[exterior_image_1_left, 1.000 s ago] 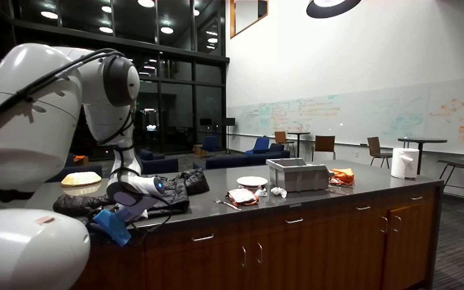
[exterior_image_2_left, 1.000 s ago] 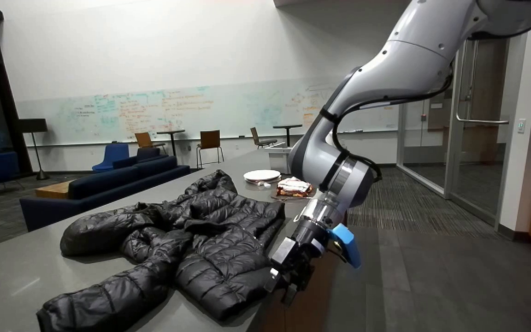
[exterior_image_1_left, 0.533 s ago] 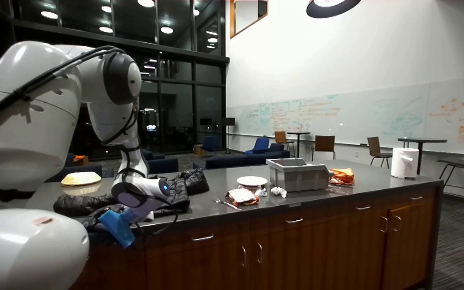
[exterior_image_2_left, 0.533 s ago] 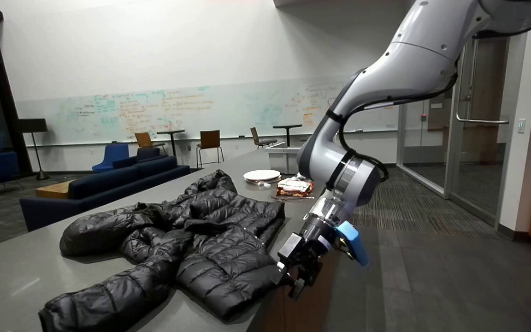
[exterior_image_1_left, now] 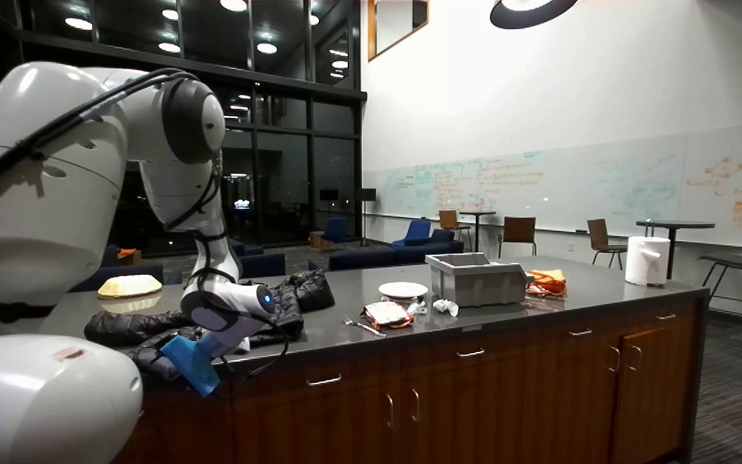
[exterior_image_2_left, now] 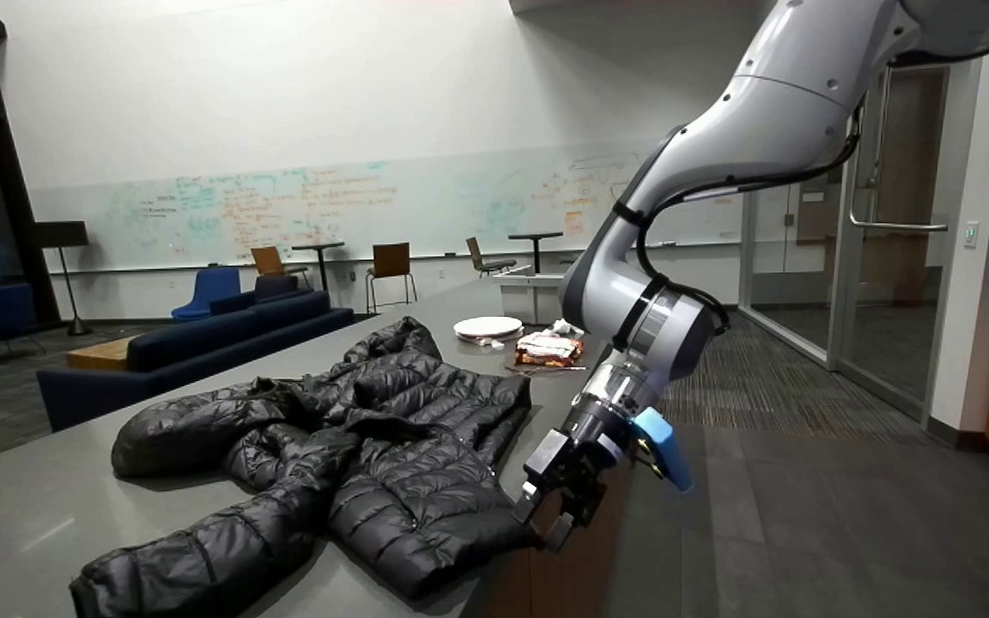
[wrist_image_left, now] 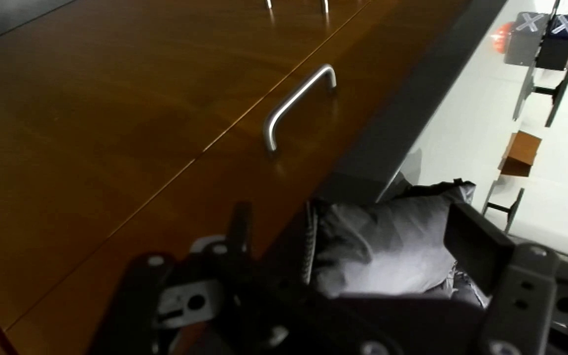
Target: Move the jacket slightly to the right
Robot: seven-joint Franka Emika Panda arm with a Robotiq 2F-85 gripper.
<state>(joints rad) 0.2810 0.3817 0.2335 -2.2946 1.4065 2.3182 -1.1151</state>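
While the grey counter [exterior_image_2_left: 22, 485] is carrying the work, the arm [exterior_image_2_left: 739, 129] is leaning down at its drawer-side edge. Black puffy jacket [exterior_image_2_left: 340, 455] is lying on the counter top at that edge, one hem corner [exterior_image_2_left: 507, 541] seemingly overhanging it. Grey bin [exterior_image_1_left: 480, 287] is sitting farther along the counter. Gripper [exterior_image_2_left: 541, 522] is hanging right at the counter's edge, fingers [wrist_image_left: 479, 245] standing wide apart, that corner showing between them, nothing pinched; whether either finger is touching cloth, cannot tell. White plate [exterior_image_1_left: 403, 289] is resting on the counter between jacket and bin. Step in hand, by my reading: getting a hold on the corner. Worth seating the cloth deep between the fingers and catching several layers together, since the puffy fill will probably be squashing and slipping under a shallow bite; worth keeping the outer finger clear of the counter's edge, too. Then a slow, low, short drag along the counter toward the bin, if that is the right-hand way meant, stopping shy of the plate. Jacket's long axis is running lengthwise with the counter; the body is pointing hem-first at the drawer-side edge, and one sleeve [exterior_image_2_left: 203, 549] is stretching toward the counter's end away from the bin. Collar is hiding among folds.
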